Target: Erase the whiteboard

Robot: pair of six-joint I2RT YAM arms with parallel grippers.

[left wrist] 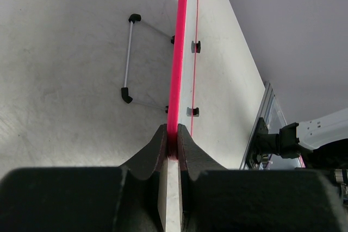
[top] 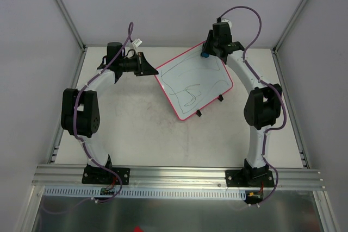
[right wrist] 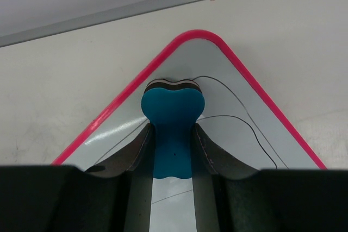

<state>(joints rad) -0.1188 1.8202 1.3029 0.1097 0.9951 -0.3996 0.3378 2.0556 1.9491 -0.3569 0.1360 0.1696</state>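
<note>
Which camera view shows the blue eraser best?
Right wrist: the blue eraser fills the centre, pinched in the right gripper, its head over a corner of the whiteboard. Top external shows only a small blue speck beside that gripper. Left wrist shows none of it, only the board's pink edge.

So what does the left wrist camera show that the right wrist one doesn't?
Only the left wrist view shows the whiteboard edge-on, its pink rim pinched in the left pincer. It also shows the small black feet and part of the right arm. Only the right wrist view shows the right pincer holding a blue eraser at the board's corner, and the dark scribbled lines. Both show the pink rim and the pale table.
</note>
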